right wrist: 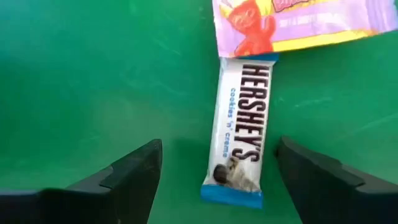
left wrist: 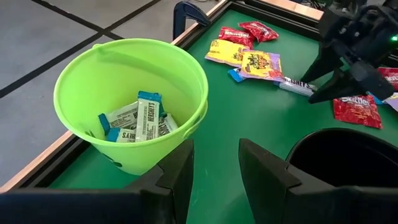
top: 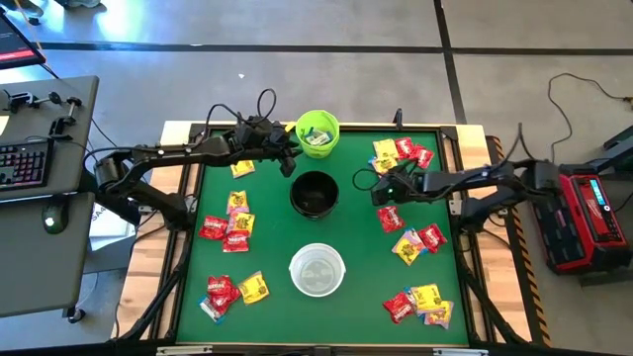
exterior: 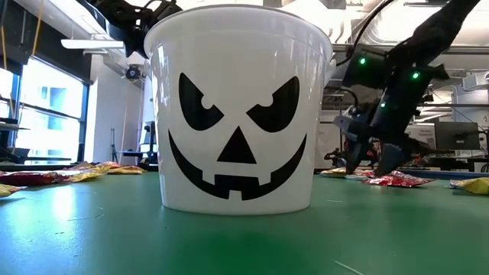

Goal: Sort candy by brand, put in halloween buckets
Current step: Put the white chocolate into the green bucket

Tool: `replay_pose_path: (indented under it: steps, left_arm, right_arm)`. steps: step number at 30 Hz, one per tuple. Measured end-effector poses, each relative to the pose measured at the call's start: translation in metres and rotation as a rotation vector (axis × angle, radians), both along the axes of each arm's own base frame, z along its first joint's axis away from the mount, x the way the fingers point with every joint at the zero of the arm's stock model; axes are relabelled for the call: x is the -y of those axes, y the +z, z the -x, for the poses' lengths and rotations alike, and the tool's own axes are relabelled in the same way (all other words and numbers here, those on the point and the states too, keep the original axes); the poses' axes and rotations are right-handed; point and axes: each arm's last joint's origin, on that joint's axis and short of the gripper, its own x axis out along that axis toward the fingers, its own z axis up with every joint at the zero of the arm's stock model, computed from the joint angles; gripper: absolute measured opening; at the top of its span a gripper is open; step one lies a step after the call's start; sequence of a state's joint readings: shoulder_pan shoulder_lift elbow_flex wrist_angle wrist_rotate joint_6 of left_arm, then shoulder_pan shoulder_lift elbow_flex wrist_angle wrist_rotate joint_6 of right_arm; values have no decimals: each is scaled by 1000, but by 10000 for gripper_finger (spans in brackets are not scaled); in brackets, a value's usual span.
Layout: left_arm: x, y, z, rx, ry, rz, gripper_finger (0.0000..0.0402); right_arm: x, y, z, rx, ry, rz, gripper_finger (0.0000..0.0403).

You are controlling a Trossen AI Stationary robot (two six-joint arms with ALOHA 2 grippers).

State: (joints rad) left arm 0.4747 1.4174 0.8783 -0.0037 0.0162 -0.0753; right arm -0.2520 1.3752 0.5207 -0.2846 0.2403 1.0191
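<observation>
A pale blue-white Hershey's bar (right wrist: 239, 127) lies flat on the green worktop (right wrist: 93, 81), its long axis running straight away from the right claw (right wrist: 217, 168), whose fingers stand wide to either side of it. One end touches a pale purple packet (right wrist: 298, 22). The left claw (left wrist: 214, 165), partly open and empty, hovers between the lime green bucket (left wrist: 112, 74), which holds similar bars, and the black bucket (left wrist: 348, 155).
</observation>
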Motion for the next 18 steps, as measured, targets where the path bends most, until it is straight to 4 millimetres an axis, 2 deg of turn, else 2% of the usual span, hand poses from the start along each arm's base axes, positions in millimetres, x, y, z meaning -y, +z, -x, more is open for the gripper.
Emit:
replay_pose_path:
  steps: [7, 13, 18]
  left_arm:
    - [0, -1, 0, -7, 2, 3, 119]
    - [1, -2, 1, -26, 3, 13, 120]
    - [1, -2, 1, -26, 3, 14, 120]
  right_arm:
    - [6, -4, -6, 58, 39, -58, 275]
    - [8, 2, -11, 146, 149, -105, 235]
    - [11, 4, -13, 176, 168, -96, 201]
